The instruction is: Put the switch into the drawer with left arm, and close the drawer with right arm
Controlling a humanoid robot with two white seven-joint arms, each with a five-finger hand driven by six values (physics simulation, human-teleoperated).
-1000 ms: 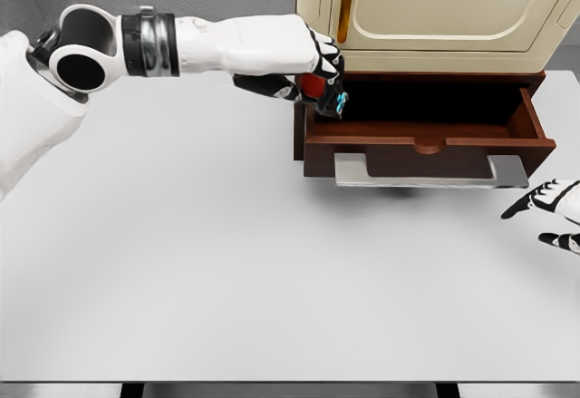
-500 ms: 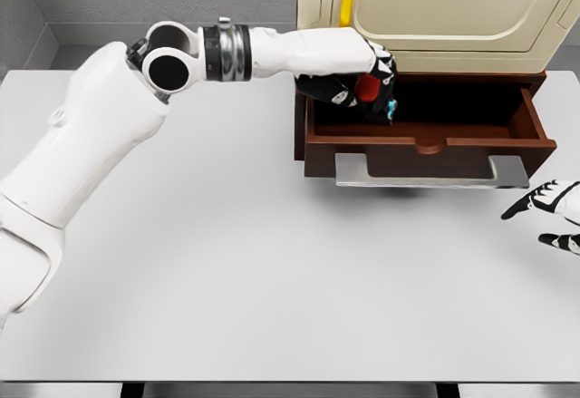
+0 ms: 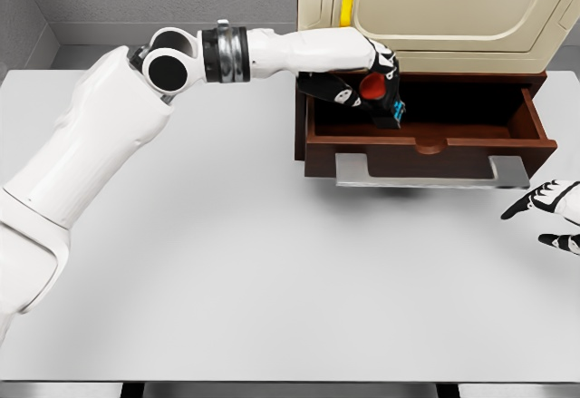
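The left hand [image 3: 367, 85] is gripping the switch [image 3: 383, 97] over the open drawer [image 3: 426, 140], inside its left end, above the floor. Released from this height, the switch could bounce or land against the front wall and jut up, jamming the closing. The right hand [image 3: 551, 212] is waiting on the worktop [image 3: 227, 271], fingers loose and holding nothing, near the drawer's handle [image 3: 430, 173].

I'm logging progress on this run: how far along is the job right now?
Done: the left hand has the switch gripped and carried over the open drawer. In hand: the switch hangs above the drawer's inside, not yet released. Left: letting it go, pulling the left arm clear, then the right hand, resting open at the table's right edge, must push the drawer shut.
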